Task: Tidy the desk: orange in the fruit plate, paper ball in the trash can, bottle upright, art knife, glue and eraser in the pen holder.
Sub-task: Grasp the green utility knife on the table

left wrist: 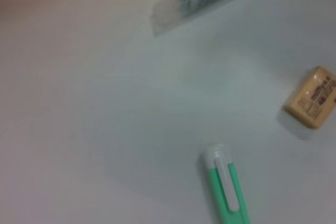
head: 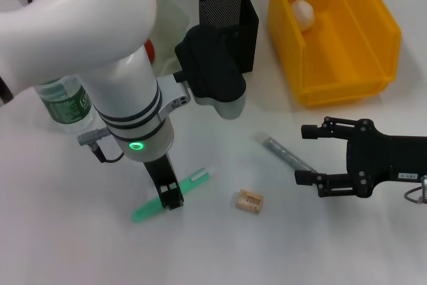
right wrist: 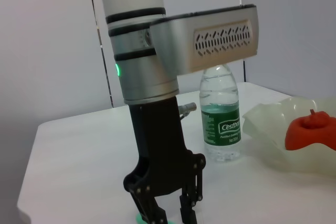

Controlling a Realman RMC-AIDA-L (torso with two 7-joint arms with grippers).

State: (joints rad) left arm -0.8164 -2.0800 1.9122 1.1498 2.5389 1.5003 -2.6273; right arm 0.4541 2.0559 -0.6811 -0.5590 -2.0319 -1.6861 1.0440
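Note:
My left gripper (head: 172, 198) is down at the table, its fingers apart on either side of the green art knife (head: 193, 180), which lies flat. To the right of the knife are the tan eraser (head: 249, 201) and the clear glue stick (head: 285, 153). Open and holding nothing, my right gripper (head: 305, 154) hovers just right of the glue. The black mesh pen holder (head: 230, 21) stands behind. The paper ball (head: 302, 13) lies in the yellow trash can (head: 333, 65). The bottle (right wrist: 220, 114) stands upright beside the fruit plate (right wrist: 268, 124), which holds the orange (right wrist: 311, 131).
My left arm's white body hides most of the plate and orange in the head view. The bottle stands at the table's left side. The trash can fills the back right corner.

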